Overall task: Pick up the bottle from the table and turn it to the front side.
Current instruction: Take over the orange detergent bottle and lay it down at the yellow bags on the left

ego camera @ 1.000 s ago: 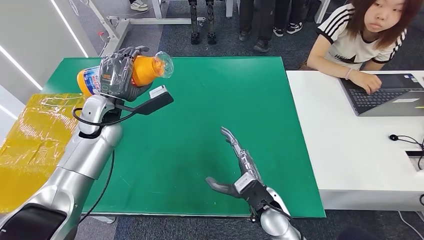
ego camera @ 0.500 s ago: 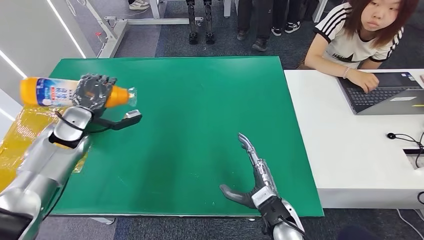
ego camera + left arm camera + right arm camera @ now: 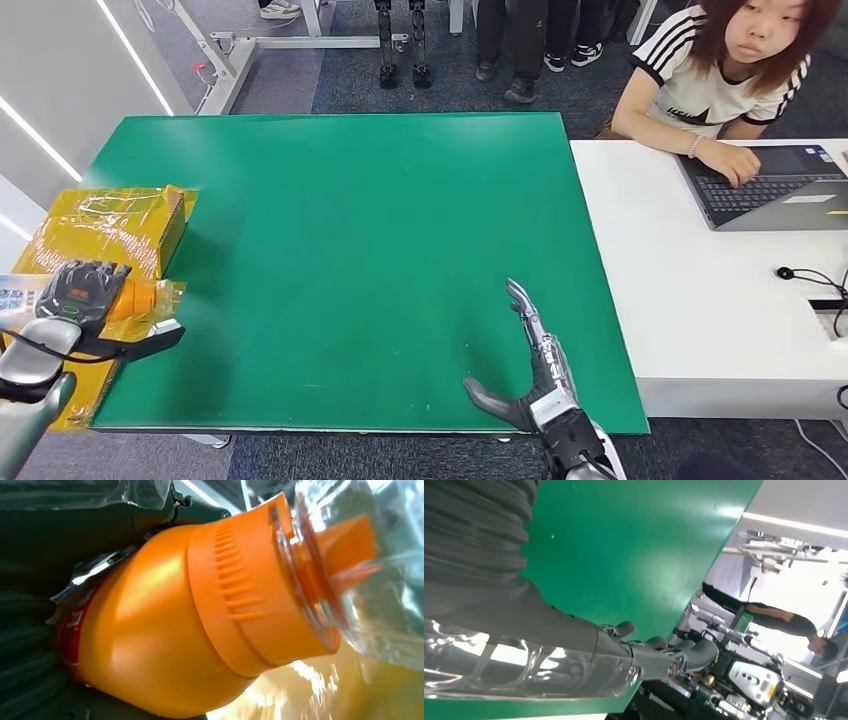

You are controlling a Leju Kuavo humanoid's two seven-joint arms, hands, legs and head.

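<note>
My left hand (image 3: 82, 292) grips the orange bottle (image 3: 137, 297) lying sideways, low at the table's left front corner over the yellow box. Its blue and white label (image 3: 15, 297) sticks out at the picture's left edge. Close up in the left wrist view, the orange bottle (image 3: 165, 630) has a ribbed orange collar and a clear cap (image 3: 350, 565), with my left hand's dark fingers (image 3: 30, 645) wrapped round its body. My right hand (image 3: 530, 370) hovers over the green table (image 3: 370, 220) near its front edge, fingers stretched out and thumb apart, holding nothing.
A yellow plastic-wrapped box (image 3: 110, 225) stands on the table's left side. A white desk (image 3: 700, 300) adjoins on the right, where a person (image 3: 730, 60) types on a laptop (image 3: 770, 190). Several people's legs stand beyond the far edge.
My left arm has swung the bottle down and to the left, from above the table's far left corner to the front left by the yellow box. My right hand has drawn back toward the front edge.
</note>
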